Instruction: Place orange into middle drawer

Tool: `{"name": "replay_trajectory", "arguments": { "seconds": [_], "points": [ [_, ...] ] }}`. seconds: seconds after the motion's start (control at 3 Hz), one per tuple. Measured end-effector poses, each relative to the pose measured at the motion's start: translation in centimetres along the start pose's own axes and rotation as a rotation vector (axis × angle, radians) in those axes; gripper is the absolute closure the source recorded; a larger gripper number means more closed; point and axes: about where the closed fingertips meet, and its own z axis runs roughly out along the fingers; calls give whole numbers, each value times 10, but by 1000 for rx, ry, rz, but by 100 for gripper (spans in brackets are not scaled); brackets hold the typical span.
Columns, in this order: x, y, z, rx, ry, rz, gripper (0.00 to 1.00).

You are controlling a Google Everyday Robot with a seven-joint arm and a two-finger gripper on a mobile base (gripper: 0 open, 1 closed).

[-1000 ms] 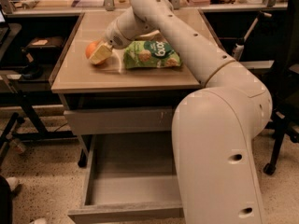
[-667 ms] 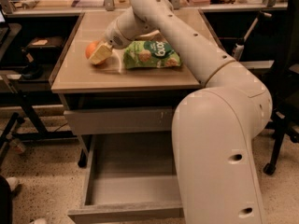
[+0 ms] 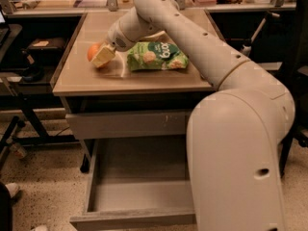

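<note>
The orange (image 3: pixel 92 51) is at the left of the tan table top (image 3: pixel 144 81), left of the green snack bag (image 3: pixel 156 56). My gripper (image 3: pixel 99 57) is down at the orange, covering its right side, and the white arm reaches to it from the right. The middle drawer (image 3: pixel 139 196) is pulled out low in front of the table, and its grey inside holds nothing. Above it is a shut drawer front with small white scratches (image 3: pixel 127 124).
My arm's large white body (image 3: pixel 236 153) fills the right foreground and hides the open drawer's right side. Black desks and stands (image 3: pixel 29 71) are to the left, a chair (image 3: pixel 298 81) to the right, and clutter along the back shelf.
</note>
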Motion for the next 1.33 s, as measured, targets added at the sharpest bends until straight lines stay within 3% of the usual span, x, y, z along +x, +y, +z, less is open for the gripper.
{"name": "replay_trajectory", "arguments": {
  "seconds": [0.33, 1.0, 1.33],
  "points": [
    [-7, 23, -34, 65, 7, 31, 100],
    [-5, 91, -95, 190, 13, 138, 100],
    [24, 117, -76, 151, 69, 155, 100]
  ]
}}
